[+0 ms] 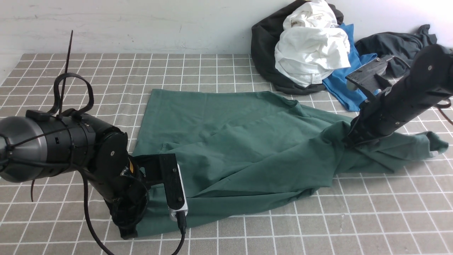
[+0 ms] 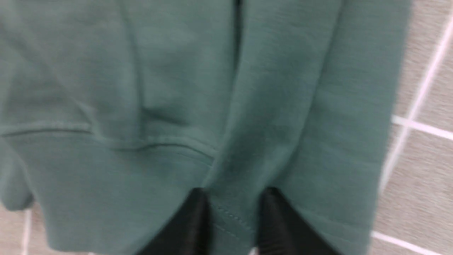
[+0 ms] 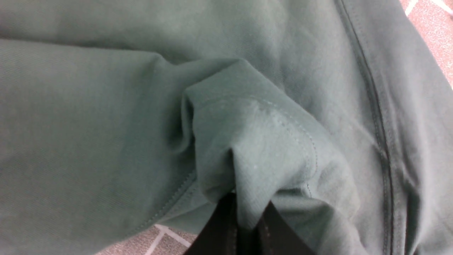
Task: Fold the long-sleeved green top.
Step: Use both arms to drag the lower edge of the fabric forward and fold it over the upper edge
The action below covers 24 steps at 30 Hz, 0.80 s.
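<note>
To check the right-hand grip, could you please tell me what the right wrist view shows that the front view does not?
Only the right wrist view shows the right gripper pinching a stitched fold of the green top. Only the front view shows the whole garment spread out, the left arm at its near corner, and the pile of white, blue and dark clothes. Both show the green top on the checked cloth.

The left arm is black with a grey metal end, looping cables, an upright cable tie and a silver-edged camera block; the right arm is black with small screws.
</note>
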Each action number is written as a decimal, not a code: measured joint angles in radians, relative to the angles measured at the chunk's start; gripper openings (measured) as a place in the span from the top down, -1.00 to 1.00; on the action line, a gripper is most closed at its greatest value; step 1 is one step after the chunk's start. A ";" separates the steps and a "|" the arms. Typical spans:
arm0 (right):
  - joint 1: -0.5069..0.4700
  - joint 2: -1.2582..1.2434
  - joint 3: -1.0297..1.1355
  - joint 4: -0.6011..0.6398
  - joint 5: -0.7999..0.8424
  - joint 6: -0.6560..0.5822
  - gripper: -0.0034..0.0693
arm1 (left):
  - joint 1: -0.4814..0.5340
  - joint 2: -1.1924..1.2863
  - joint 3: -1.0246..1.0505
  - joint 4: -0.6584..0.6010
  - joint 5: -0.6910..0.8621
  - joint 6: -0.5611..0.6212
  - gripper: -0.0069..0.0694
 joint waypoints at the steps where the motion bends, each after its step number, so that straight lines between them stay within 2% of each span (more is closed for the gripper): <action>1: 0.000 0.000 0.000 0.001 0.000 0.000 0.88 | 0.000 0.001 0.000 0.001 0.000 0.001 0.64; 3: 0.000 0.000 0.000 0.000 0.001 -0.003 0.88 | 0.000 0.000 0.000 0.002 0.007 0.000 0.77; 7: 0.000 -0.002 0.000 -0.008 0.026 -0.004 0.88 | 0.000 -0.037 -0.002 0.017 0.024 -0.062 0.83; 11: 0.000 -0.034 0.000 -0.065 0.063 -0.004 0.88 | 0.030 -0.121 -0.080 0.081 0.031 -0.330 0.84; 12: 0.000 -0.036 0.000 -0.067 0.063 -0.004 0.88 | 0.033 -0.123 -0.086 0.088 0.031 -0.342 0.84; 14: 0.000 -0.054 0.000 -0.095 0.056 -0.004 0.88 | 0.063 -0.141 -0.165 0.130 0.027 -0.476 0.84; 17: 0.000 -0.062 0.000 -0.129 0.021 -0.004 0.88 | 0.101 -0.131 -0.262 0.168 0.011 -0.586 0.84; 19: 0.000 -0.062 0.000 -0.163 -0.012 -0.004 0.88 | 0.138 -0.097 -0.341 0.173 -0.007 -0.629 0.84; 24: -0.016 -0.061 0.000 -0.197 -0.098 -0.004 0.88 | 0.194 0.036 -0.497 0.173 -0.011 -0.647 0.84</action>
